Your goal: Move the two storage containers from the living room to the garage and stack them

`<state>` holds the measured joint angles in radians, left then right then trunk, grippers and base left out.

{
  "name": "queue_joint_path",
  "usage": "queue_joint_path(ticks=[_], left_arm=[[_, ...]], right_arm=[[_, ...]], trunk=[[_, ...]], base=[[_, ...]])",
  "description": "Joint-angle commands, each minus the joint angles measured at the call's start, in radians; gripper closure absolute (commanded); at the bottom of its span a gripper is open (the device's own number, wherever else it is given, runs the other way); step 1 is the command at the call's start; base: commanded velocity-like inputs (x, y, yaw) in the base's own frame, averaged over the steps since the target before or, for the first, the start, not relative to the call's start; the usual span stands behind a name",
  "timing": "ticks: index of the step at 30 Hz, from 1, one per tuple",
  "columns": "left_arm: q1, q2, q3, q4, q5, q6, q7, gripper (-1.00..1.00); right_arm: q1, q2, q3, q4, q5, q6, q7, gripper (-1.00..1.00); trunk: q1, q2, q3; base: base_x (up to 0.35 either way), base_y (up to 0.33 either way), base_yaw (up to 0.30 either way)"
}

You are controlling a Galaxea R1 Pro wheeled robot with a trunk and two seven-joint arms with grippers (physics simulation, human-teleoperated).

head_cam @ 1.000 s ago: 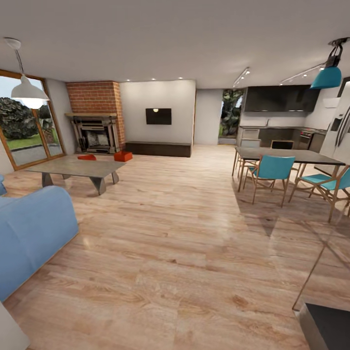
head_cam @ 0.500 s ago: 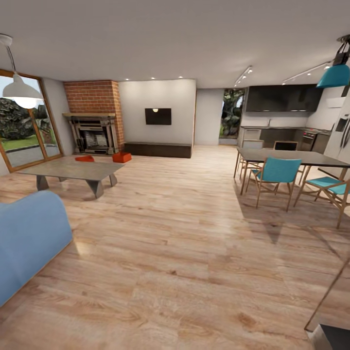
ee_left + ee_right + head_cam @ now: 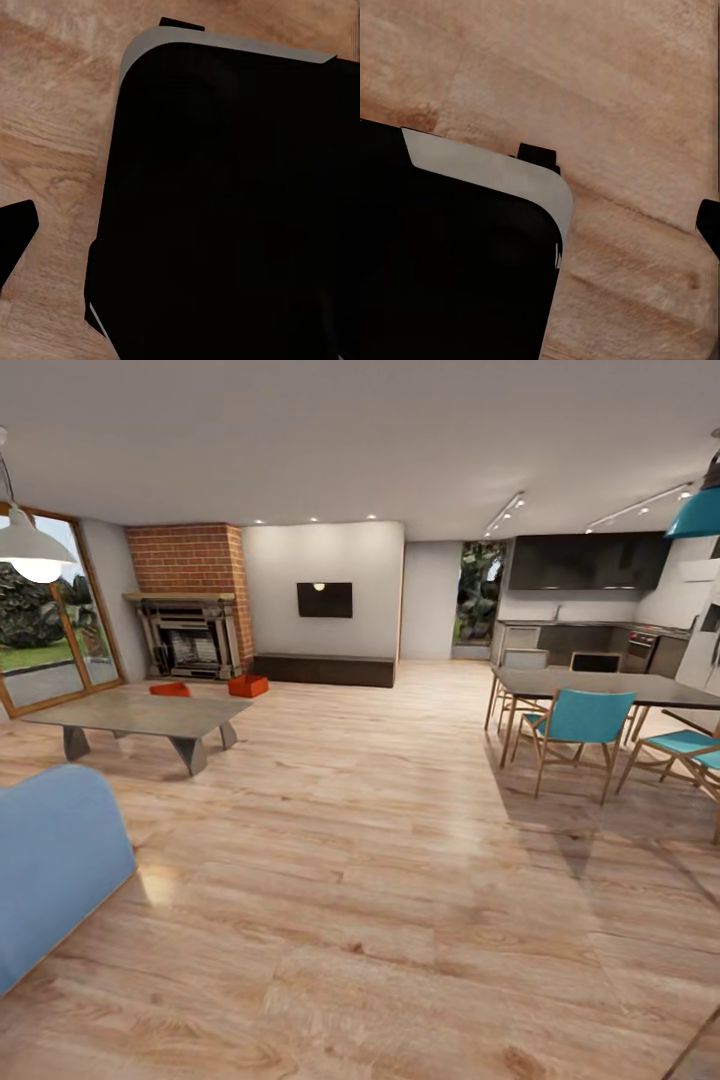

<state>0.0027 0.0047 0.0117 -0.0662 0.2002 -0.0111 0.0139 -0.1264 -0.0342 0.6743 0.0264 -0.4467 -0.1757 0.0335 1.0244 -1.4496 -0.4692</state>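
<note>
- The head view has advanced since a second ago: blue sofa [image 3: 50,870] and grey low table [image 3: 135,713] slid left.
- Two orange-red lidless storage containers [image 3: 248,685] sit left of centre, on the wood floor by the red-brick fireplace [image 3: 190,600], a little nearer.
- Whether the grippers are spread or pressed together cannot be told.

- Two orange-red storage containers sit on the living room's wood-plank floor before the brick fireplace.
- One [image 3: 170,688] looks low; the other [image 3: 248,685] stands boxier, apart.

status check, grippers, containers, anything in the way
Grippers: state cannot be told. Two orange-red lidless storage containers on wood-plank floor before brick fireplace. Grey low table in front of them.
</note>
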Motion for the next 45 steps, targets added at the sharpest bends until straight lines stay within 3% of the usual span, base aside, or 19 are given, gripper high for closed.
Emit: queue_joint_path(ticks=[1,45], left_arm=[[0.000,0.000,0.001,-0.001,0.005,-0.001,0.001,-1.00],[0.000,0.000,0.001,-0.001,0.005,-0.001,0.001,-1.00]], right_arm=[[-0.001,0.000,0.008,0.003,-0.010,-0.005,0.004,-1.00],[-0.001,0.000,0.008,0.003,-0.010,-0.005,0.004,-1.00]], trunk=[[0.001,0.000,-0.001],[0.001,0.000,-0.001]], base=[[0.322,0.000,0.000],[0.322,0.000,0.000]])
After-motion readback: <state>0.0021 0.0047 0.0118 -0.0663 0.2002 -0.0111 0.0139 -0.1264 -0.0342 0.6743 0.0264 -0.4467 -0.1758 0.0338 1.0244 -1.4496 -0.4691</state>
